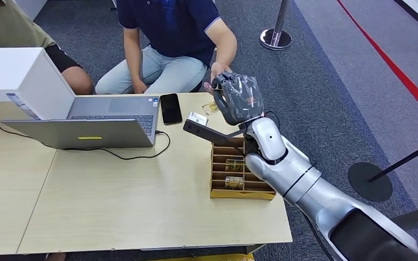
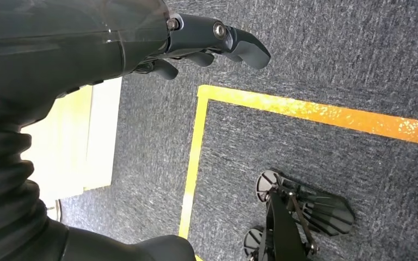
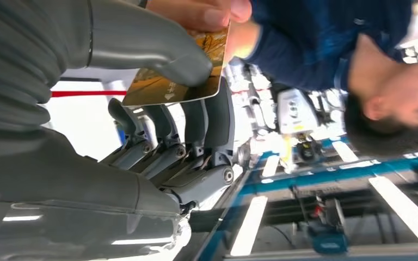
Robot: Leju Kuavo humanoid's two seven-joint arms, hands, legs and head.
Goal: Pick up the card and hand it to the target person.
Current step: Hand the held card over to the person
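over the pale wooden table point(image 1: 114, 201) on grey carpet point(image 1: 326, 81), the right hand point(image 1: 238, 99) pinches a gold card point(image 3: 182, 76) that a person's fingers point(image 3: 201, 11) touch, while the left hand point(image 2: 207, 41) hangs loosely open.

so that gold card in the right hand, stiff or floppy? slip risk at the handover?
Probably stiff: the gold card stays flat while the right hand and the person's fingers both hold it. Looks thin and glossy, so likely light and somewhat slippery. The person's hand grips its far edge, which should limit any drop.
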